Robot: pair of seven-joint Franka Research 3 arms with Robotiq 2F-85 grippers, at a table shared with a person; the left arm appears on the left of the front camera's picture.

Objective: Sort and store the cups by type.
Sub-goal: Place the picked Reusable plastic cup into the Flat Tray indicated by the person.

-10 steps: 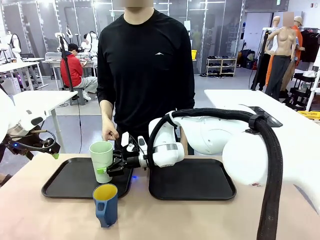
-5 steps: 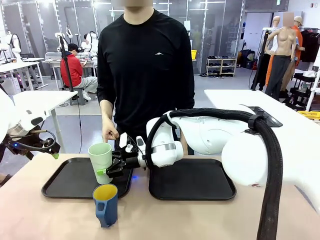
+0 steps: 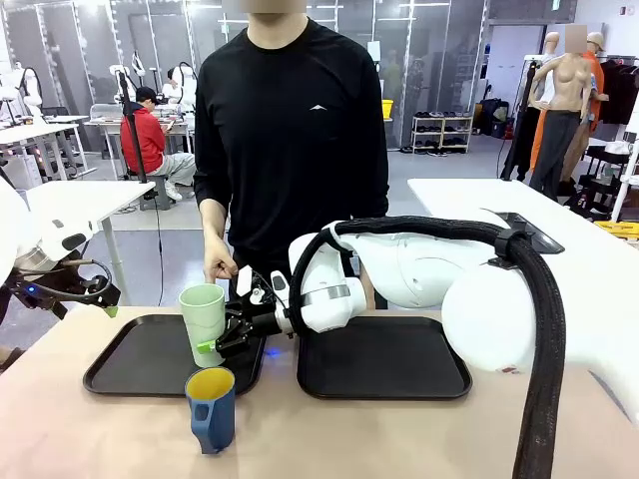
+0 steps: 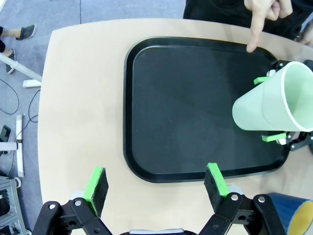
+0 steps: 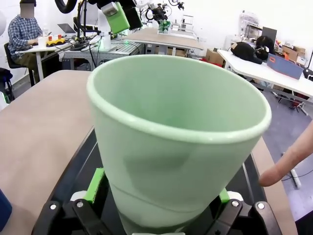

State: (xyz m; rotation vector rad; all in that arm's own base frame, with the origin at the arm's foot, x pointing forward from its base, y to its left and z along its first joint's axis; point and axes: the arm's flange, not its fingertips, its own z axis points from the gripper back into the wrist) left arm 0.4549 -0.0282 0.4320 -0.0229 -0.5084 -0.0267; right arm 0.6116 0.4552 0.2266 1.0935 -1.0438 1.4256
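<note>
My right gripper (image 3: 213,343) is shut on the lower part of the tall mint-green cup (image 3: 203,317), holding it over the right end of the left black tray (image 3: 140,361). The right wrist view has this cup (image 5: 178,142) close up between the green pads (image 5: 95,186). The dark blue mug (image 3: 211,407) with a yellow inside stands on the table just in front of that tray. My left gripper (image 4: 155,181) hangs open above the tray's near edge, with nothing between its fingers. Its view takes in the green cup (image 4: 271,105) and the blue mug (image 4: 289,215).
A second black tray (image 3: 384,359) lies to the right. The person stands at the far side, and one hand (image 3: 220,265) hovers behind the green cup, a finger (image 4: 254,34) pointing at the left tray's far edge. My left arm (image 3: 55,264) is at the table's left edge.
The right gripper has lowered the green cup slightly over the left tray, and its wrist has shifted a little to the left. The left arm, the mug and the person have stayed put.
</note>
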